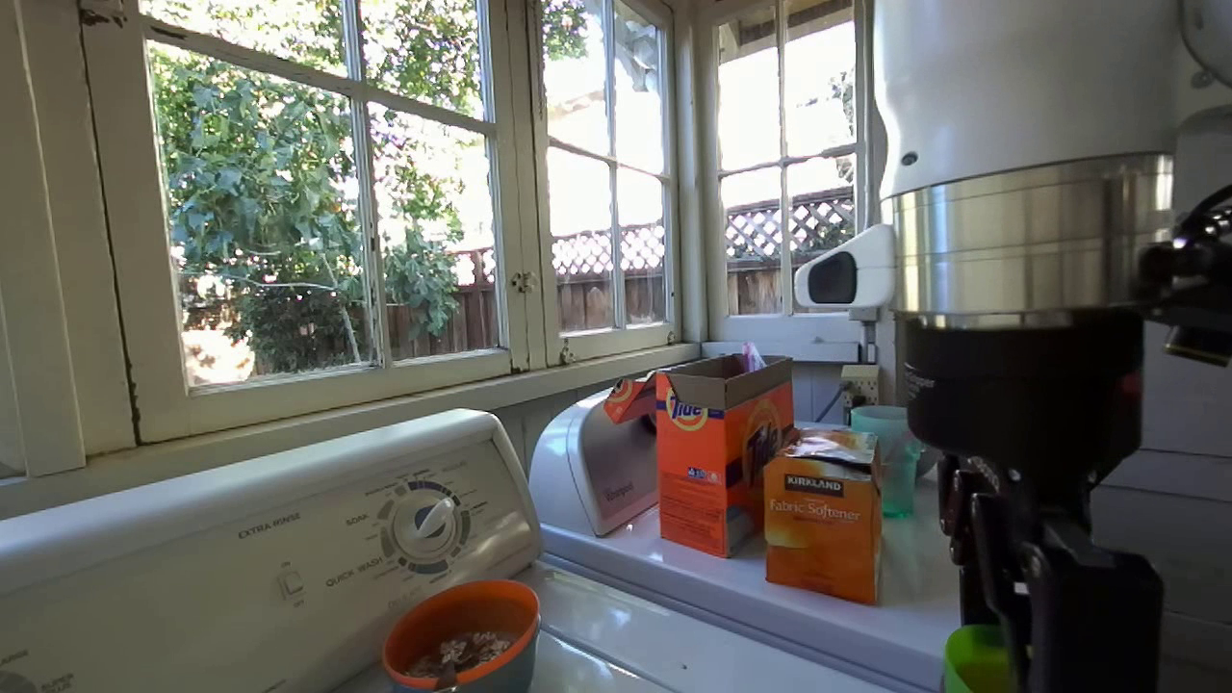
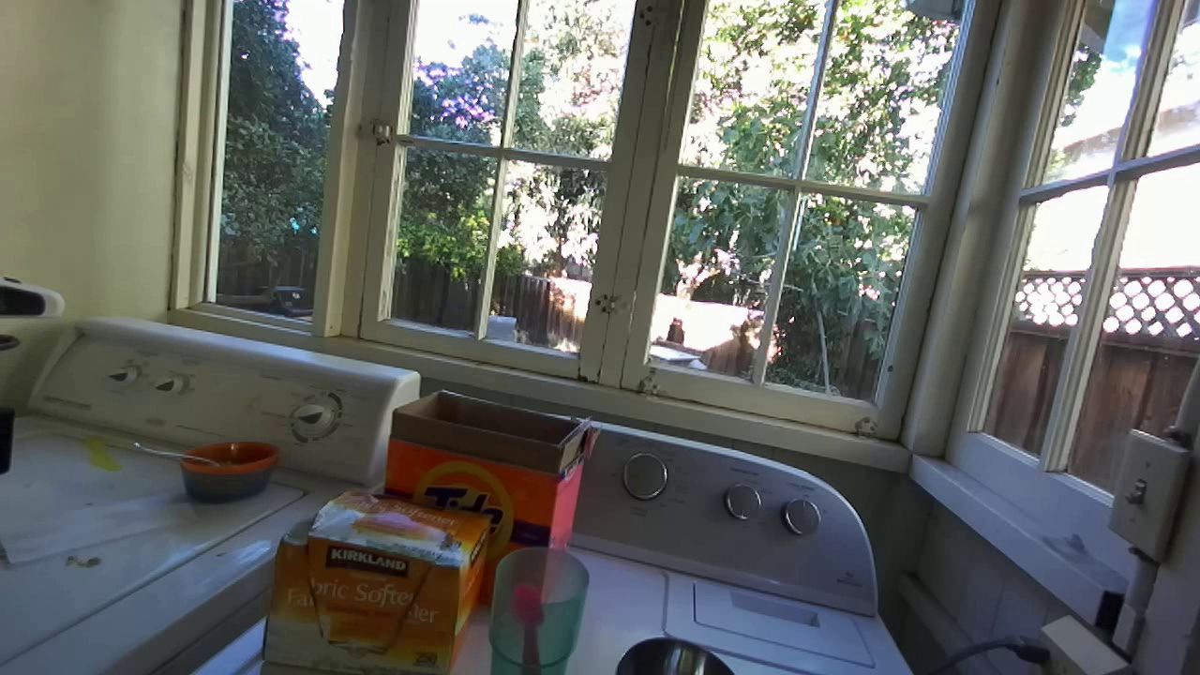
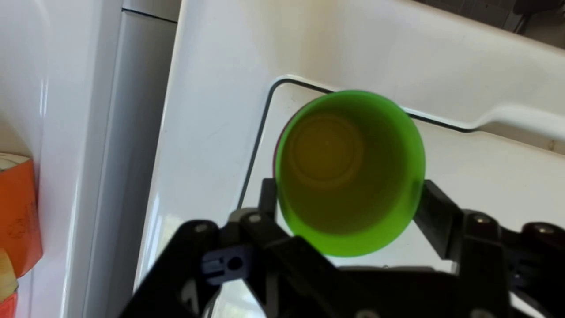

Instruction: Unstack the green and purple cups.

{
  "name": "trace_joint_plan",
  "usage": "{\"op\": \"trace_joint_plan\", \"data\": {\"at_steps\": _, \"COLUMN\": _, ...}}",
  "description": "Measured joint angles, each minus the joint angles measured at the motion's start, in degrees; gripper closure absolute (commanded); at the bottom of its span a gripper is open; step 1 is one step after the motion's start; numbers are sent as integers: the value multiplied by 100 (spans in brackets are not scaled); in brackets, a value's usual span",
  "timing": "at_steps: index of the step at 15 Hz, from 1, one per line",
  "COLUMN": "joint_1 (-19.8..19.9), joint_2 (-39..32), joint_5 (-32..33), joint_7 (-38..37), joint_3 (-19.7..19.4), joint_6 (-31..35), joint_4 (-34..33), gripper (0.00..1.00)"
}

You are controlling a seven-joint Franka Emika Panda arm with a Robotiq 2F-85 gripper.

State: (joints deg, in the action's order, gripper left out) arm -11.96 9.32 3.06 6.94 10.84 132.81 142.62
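Standing wide apart, the fingers of the black gripper are at opposite sides of the green cup, close against its rim; whether they press it, I cannot tell. In the wrist view the cup shows its inside, with a white lid under it; if it stands there or is lifted, I also cannot tell. Along one part of its rim appears a thin purplish edge.

Somewhat farther, an orange and grey-blue bowl, with a spoon in it, sits on a white machine before its control panel. On the neighbouring machine stand upright, in both exterior views, the Kirkland box and, just behind it, the open-topped Tide box. Beside the Kirkland box is a translucent teal tumbler, having a reddish thing inside.

Farthest come the windows, and through them a wooden fence and green trees.
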Motion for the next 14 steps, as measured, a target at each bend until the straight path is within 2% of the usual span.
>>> {"op": "trace_joint_plan", "data": {"at_steps": 10, "joint_1": -4, "joint_2": -166, "joint_5": -452, "joint_7": 992, "joint_3": -100, "joint_6": 4, "joint_4": -21, "gripper": 48}}
{"op": "trace_joint_plan", "data": {"at_steps": 14, "joint_1": -5, "joint_2": -350, "joint_5": -509, "joint_7": 1147, "joint_3": -100, "joint_6": 84, "joint_4": -69, "gripper": 48}}
